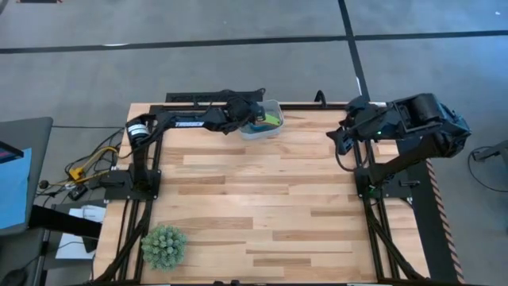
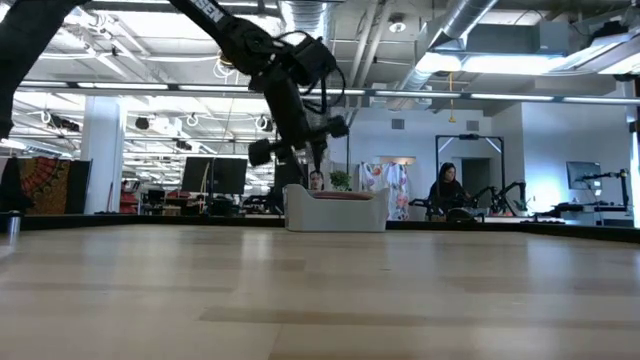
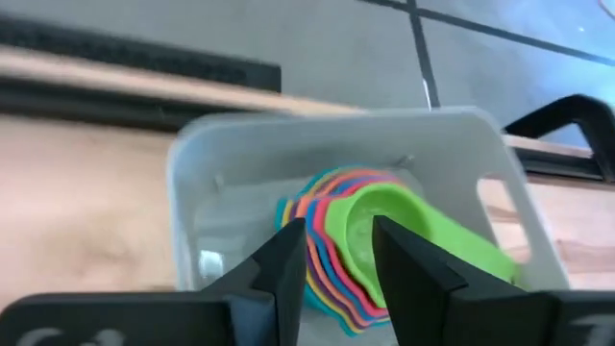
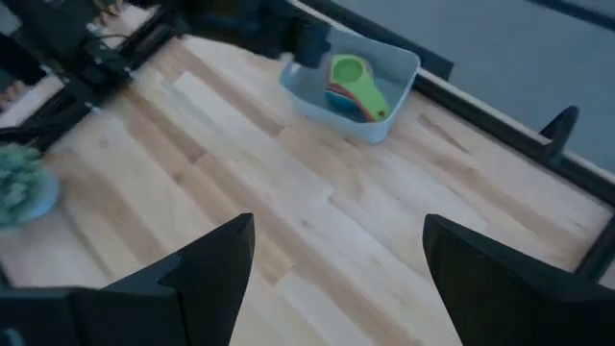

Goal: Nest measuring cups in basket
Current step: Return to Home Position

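The pale grey-blue basket (image 1: 263,125) stands at the table's far edge, also seen in the low view (image 2: 335,212) and the right wrist view (image 4: 357,96). Inside it the measuring cups (image 3: 357,240) lie nested in one stack, the green one (image 3: 404,231) on top, with red, yellow, blue and orange rims showing beneath. My left gripper (image 3: 338,235) hovers above the basket (image 3: 288,135), fingers a little apart over the stack, holding nothing. In the low view it (image 2: 300,150) hangs clear of the rim. My right gripper (image 4: 336,231) is wide open above the table's right far part (image 1: 341,139).
A spiky green ball-shaped plant (image 1: 163,245) sits near the table's left near corner. Black frame rails run along the table's edges, with cables at the left. The wooden tabletop (image 1: 270,199) between the arms is bare. People and desks show in the room beyond.
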Controlling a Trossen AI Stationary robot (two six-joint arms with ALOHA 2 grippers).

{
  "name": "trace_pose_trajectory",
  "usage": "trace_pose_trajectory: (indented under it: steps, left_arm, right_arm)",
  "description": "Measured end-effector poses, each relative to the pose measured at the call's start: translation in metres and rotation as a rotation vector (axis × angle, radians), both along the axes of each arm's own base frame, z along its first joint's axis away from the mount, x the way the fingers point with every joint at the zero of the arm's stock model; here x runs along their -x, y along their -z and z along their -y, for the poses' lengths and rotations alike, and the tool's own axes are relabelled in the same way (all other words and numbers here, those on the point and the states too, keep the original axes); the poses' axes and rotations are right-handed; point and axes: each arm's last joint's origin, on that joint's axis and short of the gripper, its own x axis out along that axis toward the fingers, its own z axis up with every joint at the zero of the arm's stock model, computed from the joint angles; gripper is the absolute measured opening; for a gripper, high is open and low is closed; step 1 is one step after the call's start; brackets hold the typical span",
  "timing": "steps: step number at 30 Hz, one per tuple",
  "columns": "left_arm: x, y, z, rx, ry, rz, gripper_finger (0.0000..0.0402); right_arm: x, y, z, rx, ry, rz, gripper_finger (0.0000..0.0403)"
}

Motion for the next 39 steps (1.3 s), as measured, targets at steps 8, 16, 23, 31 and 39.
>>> trace_pose_trajectory:
  steps: [8, 16, 23, 31, 39]
  left_arm:
    - [0.024, -0.061, 0.01, -0.112, 0.212, -0.067, 0.0125]
    - [0.051, -0.138, 0.048, -0.367, 0.627, 0.136, 0.009]
    - [0.116, -0.143, 0.096, -0.561, 0.704, 0.327, 0.0018]
    - [0.182, -0.088, 0.13, -0.581, 0.839, 0.267, 0.0006]
    - [0.242, -0.069, 0.151, -0.66, 0.958, 0.302, 0.0001]
  right_arm:
    - [-0.038, 0.04, 0.003, 0.018, -0.013, 0.028, 0.0322]
    - [-0.072, 0.057, 0.006, 0.096, -0.196, 0.268, 0.027]
    - [-0.038, 0.067, 0.008, 0.202, -0.252, 0.448, 0.0162]
    - [-0.006, 0.111, 0.005, 0.171, -0.373, 0.544, 0.0014]
    - [-0.002, 0.171, 0.003, 0.213, -0.444, 0.44, 0.0034]
